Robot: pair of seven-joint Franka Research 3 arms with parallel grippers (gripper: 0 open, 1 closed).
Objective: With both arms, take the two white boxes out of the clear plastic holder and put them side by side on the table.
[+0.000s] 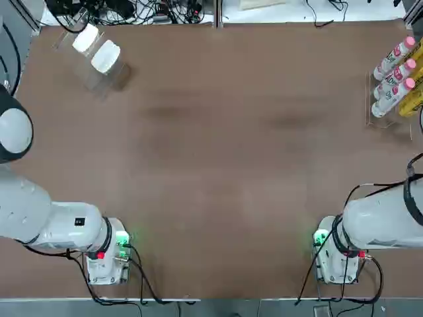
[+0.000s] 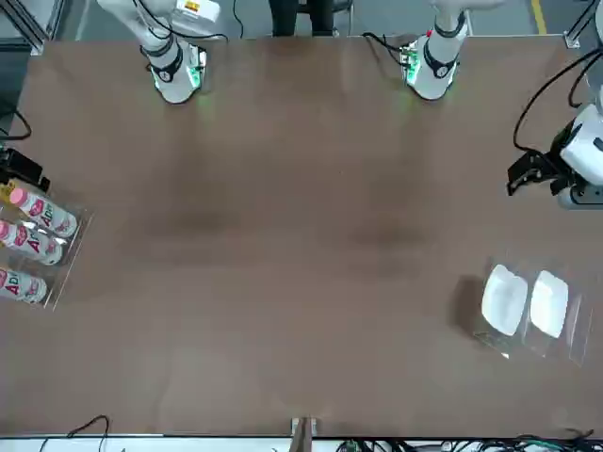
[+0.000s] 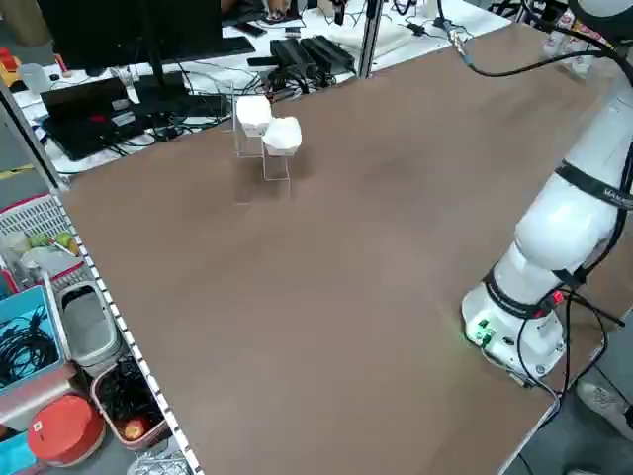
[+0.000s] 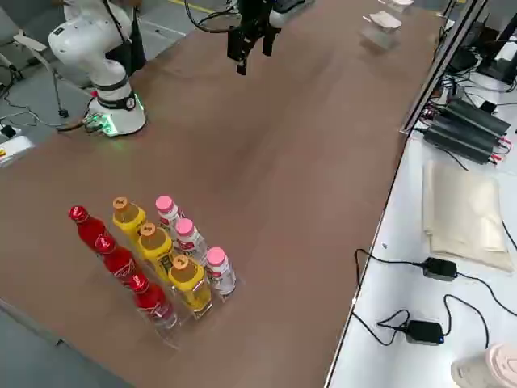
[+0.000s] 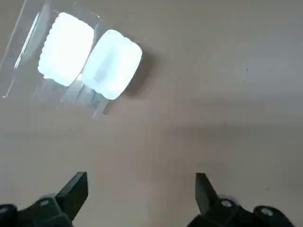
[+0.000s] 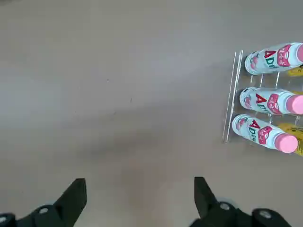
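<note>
the two white boxes, one (image 1: 86,38) and the other (image 1: 106,57), lie on the steps of the clear plastic holder (image 1: 109,79) at the far left corner of the table (image 1: 218,152), touching or nearly touching each other. lying flat on the steps, each shows a free upper part above the rack, which we judge is what makes them easy to pinch from above. nothing has been taken out yet.

our left gripper (image 5: 142,196) hangs above the table on the left side, near the holder but not over it, with its fingers spread wide and nothing between them. from its wrist view the boxes lie ahead of the fingertips, so we read this as the approach to the nearer box. in the front view the same gripper (image 2: 529,171) shows at the table's edge, clear of the rack.

our right gripper (image 6: 139,198) is also spread wide and empty, held above bare table on the right side, just beside the rack of pink-capped bottles (image 6: 267,101); these are not ours to take. it is well apart from the boxes, so it has the longer reach across.

the middle of the table looks free for setting the boxes down side by side.
</note>
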